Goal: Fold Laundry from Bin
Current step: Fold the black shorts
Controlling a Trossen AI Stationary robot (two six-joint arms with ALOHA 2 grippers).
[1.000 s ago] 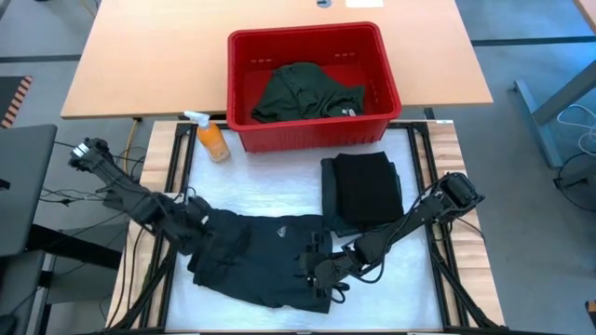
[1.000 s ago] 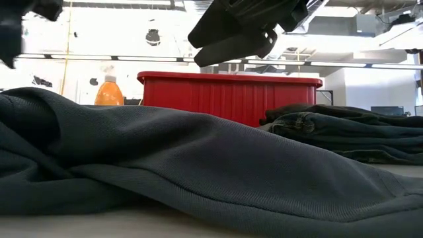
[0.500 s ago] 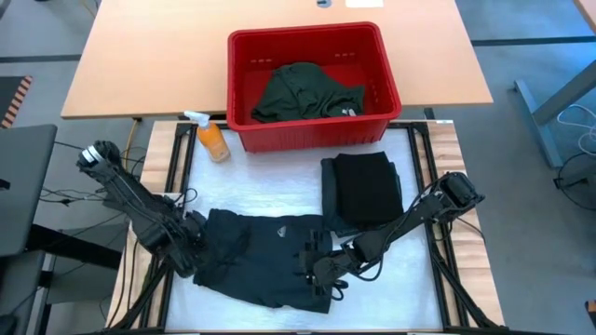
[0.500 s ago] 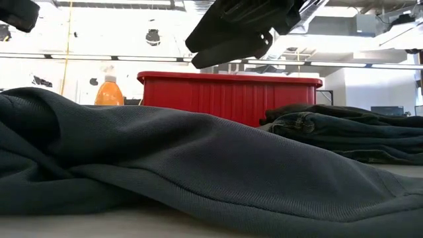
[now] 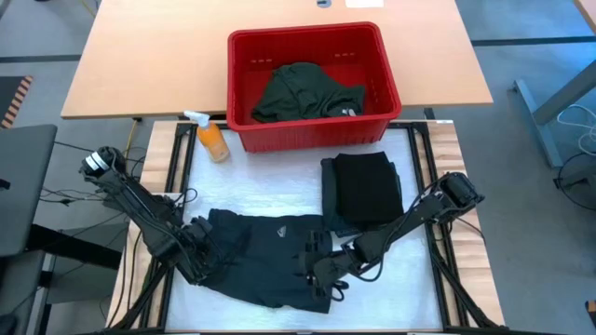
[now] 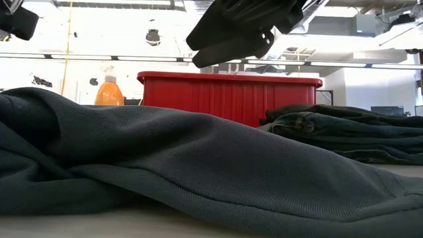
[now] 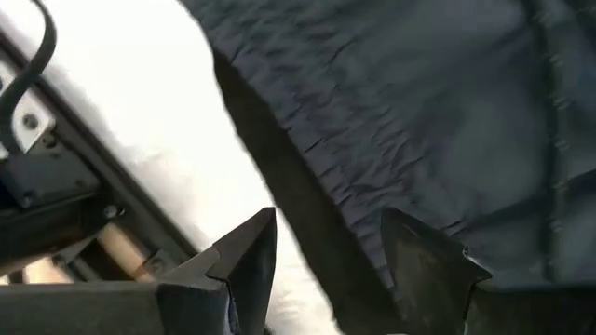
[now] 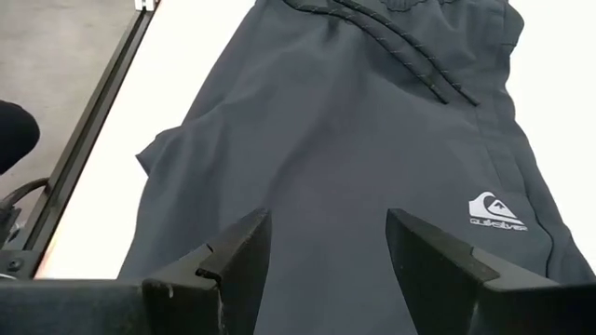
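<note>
A dark grey garment (image 5: 265, 253) lies spread and rumpled on the white table top, near its front edge. My left gripper (image 5: 197, 263) stands open over the garment's left edge (image 7: 279, 177), pointing steeply down, one finger on each side of that edge. My right gripper (image 5: 315, 270) hangs open above the garment's right part (image 8: 354, 140), slanting down, clear of the cloth in the low view (image 6: 231, 39). The red bin (image 5: 307, 135) stands at the far side with a dark green garment (image 5: 303, 91) inside. A folded black garment (image 5: 365, 191) lies at the right.
An orange spray bottle (image 5: 212, 140) stands left of the bin. The folded garment (image 6: 344, 132) lies between the bin and my right arm. Bare white table top (image 5: 251, 181) shows between the bin and the spread garment. Metal frame rails (image 5: 154, 279) run along the table's sides.
My left gripper has gone up and toward the table's near edge, from over the garment's left part to its left edge, and has tipped to point more steeply down. The garment and my right gripper have stayed in place.
</note>
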